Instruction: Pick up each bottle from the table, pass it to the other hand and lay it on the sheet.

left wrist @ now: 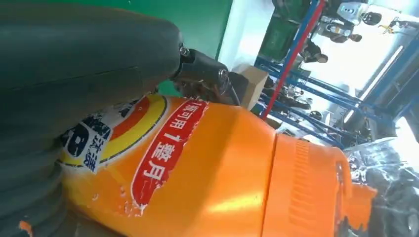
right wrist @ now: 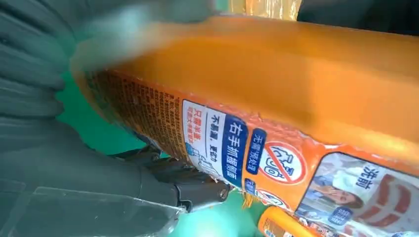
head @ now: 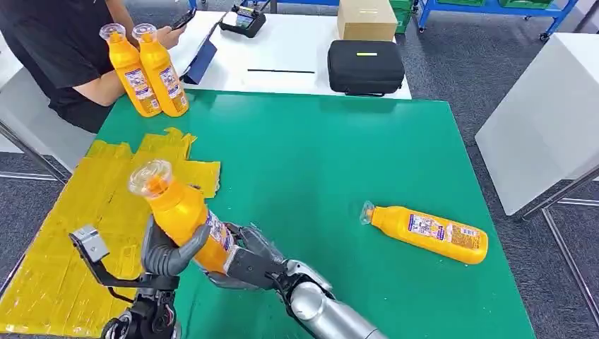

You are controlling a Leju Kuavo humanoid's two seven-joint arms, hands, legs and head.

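I have one bottle [head: 185, 215] up off the desk [head: 332, 162], held between both hands over the desk's near left part, at the edge of the yellow sheet [head: 85, 233]. Its long axis is tilted: the clear cap points up, away from me and to my left, the base down toward my right arm. My left hand [head: 166, 251] wraps the bottle from below and the left, thumb curled around its middle; in the left wrist view the thumb [left wrist: 74, 74] lies across the label. My right hand [head: 247, 261] has its fingers closed on the lower part near the base.

A second bottle [head: 427, 232] lies flat on the desk well to my right, long axis running left to right, cap toward the left.

Two more bottles [head: 148, 69] stand upright, touching, at the far left corner of the desk, beside a person's arm [head: 99, 88].
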